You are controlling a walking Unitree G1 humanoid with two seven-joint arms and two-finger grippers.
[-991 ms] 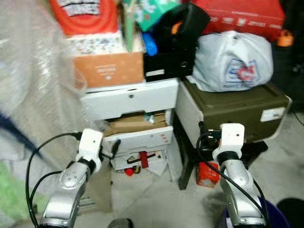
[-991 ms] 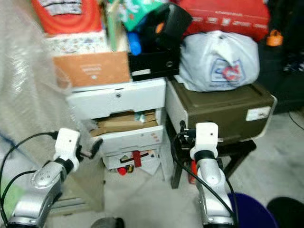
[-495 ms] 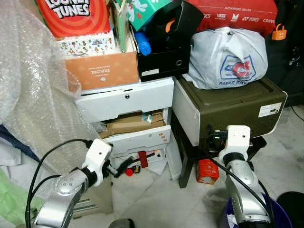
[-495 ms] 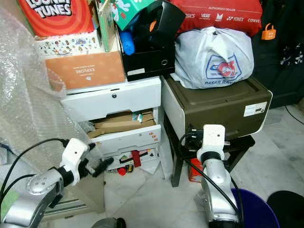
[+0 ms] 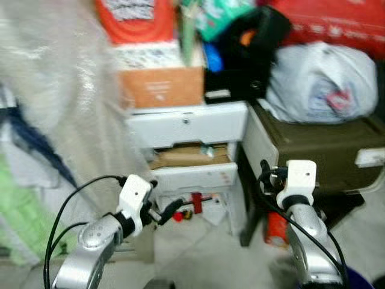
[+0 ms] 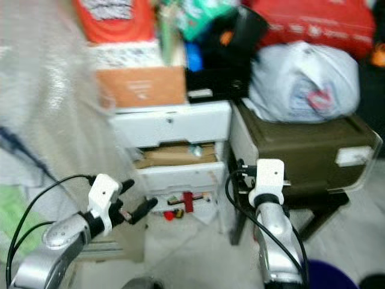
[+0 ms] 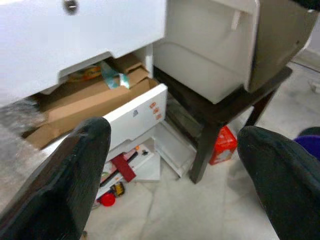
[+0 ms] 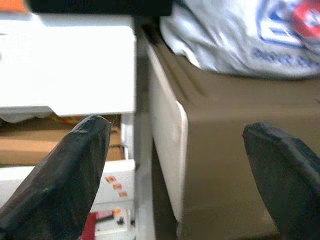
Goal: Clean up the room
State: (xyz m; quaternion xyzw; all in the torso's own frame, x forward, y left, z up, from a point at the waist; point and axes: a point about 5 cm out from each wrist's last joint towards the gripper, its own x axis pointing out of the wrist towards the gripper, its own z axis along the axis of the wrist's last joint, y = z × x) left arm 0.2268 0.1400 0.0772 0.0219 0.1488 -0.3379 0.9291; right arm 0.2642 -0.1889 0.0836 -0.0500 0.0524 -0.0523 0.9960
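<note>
A blurred, cluttered corner. A white plastic drawer unit [image 5: 186, 126] has its middle drawer pulled out, stuffed with flattened brown cardboard [image 7: 80, 102]. Beside it, a boxy olive-brown plastic bin [image 5: 319, 147] sits on a dark wooden stool [image 7: 220, 112], topped by a soft, crinkled grey plastic bag [image 5: 322, 84]. Small red items [image 7: 120, 167] litter the pale tiled floor. The left gripper [image 7: 170, 170] and right gripper [image 8: 175, 170] both hover spread wide, empty.

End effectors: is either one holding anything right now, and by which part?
Nothing is held. The left end effector is open with only floor and drawers between its fingers, and the right end effector is open in front of the brown bin.
</note>
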